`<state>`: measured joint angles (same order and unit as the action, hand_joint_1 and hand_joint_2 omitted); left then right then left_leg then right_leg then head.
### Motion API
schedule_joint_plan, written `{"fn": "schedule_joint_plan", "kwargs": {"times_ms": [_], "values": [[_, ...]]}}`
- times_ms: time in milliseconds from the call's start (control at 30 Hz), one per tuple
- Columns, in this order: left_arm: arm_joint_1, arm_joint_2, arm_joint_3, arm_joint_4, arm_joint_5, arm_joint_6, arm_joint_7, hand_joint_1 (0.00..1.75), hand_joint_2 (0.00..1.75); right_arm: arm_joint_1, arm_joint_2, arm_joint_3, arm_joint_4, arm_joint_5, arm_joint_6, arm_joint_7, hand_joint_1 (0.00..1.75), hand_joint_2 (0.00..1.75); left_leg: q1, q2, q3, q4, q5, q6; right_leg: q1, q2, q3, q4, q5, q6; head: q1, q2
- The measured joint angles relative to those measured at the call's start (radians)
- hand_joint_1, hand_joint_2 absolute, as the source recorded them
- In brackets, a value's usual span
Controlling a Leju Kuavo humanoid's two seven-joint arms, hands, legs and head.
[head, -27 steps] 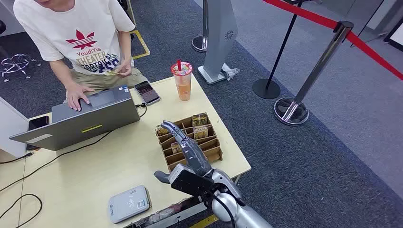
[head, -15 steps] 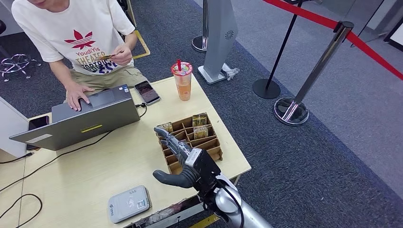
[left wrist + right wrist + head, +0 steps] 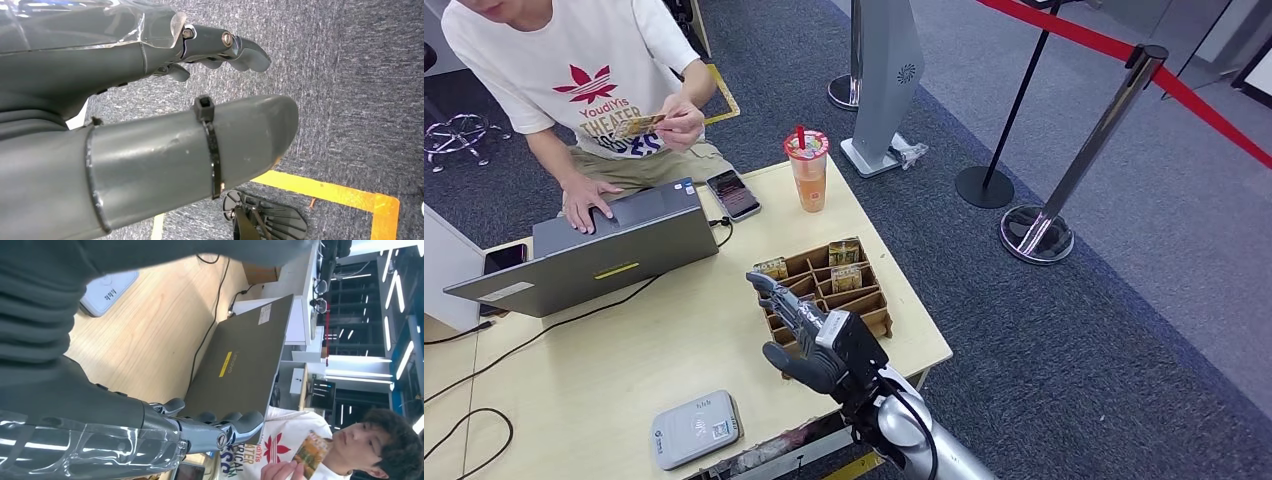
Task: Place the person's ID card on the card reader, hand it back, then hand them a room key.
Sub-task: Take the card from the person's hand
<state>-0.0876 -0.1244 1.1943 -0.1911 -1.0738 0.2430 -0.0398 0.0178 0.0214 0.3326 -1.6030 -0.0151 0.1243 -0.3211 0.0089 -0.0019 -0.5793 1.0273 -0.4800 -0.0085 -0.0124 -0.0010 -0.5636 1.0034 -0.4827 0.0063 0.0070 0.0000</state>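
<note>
A person in a white T-shirt sits behind the table and holds up the ID card point(image 3: 636, 125) at chest height; the card point(image 3: 308, 451) also shows in the right wrist view. My right hand point(image 3: 809, 335) hovers over the table's near right part, empty, its fingers stretched toward the person and the thumb spread left. The white-grey card reader point(image 3: 694, 428) lies at the front edge, left of that hand. Room key cards point(image 3: 845, 252) stand in a wooden compartment box point(image 3: 879, 310) just beyond the hand. My left hand point(image 3: 165, 65) hangs over grey carpet, holding nothing, fingers apart from the thumb.
A grey laptop point(image 3: 614, 250) stands between the person and me, with a phone point(image 3: 733, 193) and an orange drink cup point(image 3: 808, 168) to its right. Cables point(image 3: 544, 335) trail across the table's left. Stanchions point(image 3: 1104, 130) with a red rope stand on the floor at right.
The person has lifted the ID card from lap height to chest height. My right hand has rolled so its thumb sticks out left, and it has sunk slightly and drawn back.
</note>
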Motion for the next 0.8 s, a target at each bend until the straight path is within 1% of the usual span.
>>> {"fn": "schedule_joint_plan", "kwargs": {"times_ms": [200,400,500,633,800], "values": [[0.0,0.0,0.0,0.0,0.0,0.002,-0.003,0.0,0.0,-0.001,0.0,-0.003,0.0,0.046,-0.021,0.01,0.0,1.75,0.0,0.0,0.0,0.0,0.0,0.0,0.0,0.0,0.0,0.0,0.0,0.0,0.0,0.0],[0.0,0.0,0.0,0.0,0.0,0.003,-0.004,0.0,0.0,-0.02,0.0,-0.004,-0.003,0.168,-0.097,0.011,0.0,1.75,0.0,0.0,0.0,0.0,0.0,0.0,0.0,0.0,0.0,0.0,0.0,0.0,0.0,0.0],[0.0,0.0,0.0,0.0,-0.002,0.003,-0.005,0.0,0.0,-0.038,0.0,-0.004,-0.01,0.271,-0.165,0.003,0.0,1.75,0.0,0.0,0.0,0.0,0.0,0.0,0.0,0.0,0.0,0.0,0.0,0.0,0.0,0.0],[0.0,0.0,0.0,0.0,-0.006,0.003,-0.007,0.0,0.0,-0.071,0.0,-0.004,-0.023,0.433,-0.279,-0.018,0.0,1.75,0.0,0.0,0.0,0.0,0.0,0.0,0.0,0.0,0.0,0.0,0.0,0.0,0.0,0.0],[-0.001,0.0,0.0,0.0,-0.007,0.003,-0.008,0.0,0.0,-0.125,-0.003,0.013,-0.025,0.578,-0.417,-0.051,0.0,1.75,0.0,0.0,0.0,0.0,0.0,0.0,0.0,0.0,0.0,0.0,0.0,0.0,0.0,0.0]]}}
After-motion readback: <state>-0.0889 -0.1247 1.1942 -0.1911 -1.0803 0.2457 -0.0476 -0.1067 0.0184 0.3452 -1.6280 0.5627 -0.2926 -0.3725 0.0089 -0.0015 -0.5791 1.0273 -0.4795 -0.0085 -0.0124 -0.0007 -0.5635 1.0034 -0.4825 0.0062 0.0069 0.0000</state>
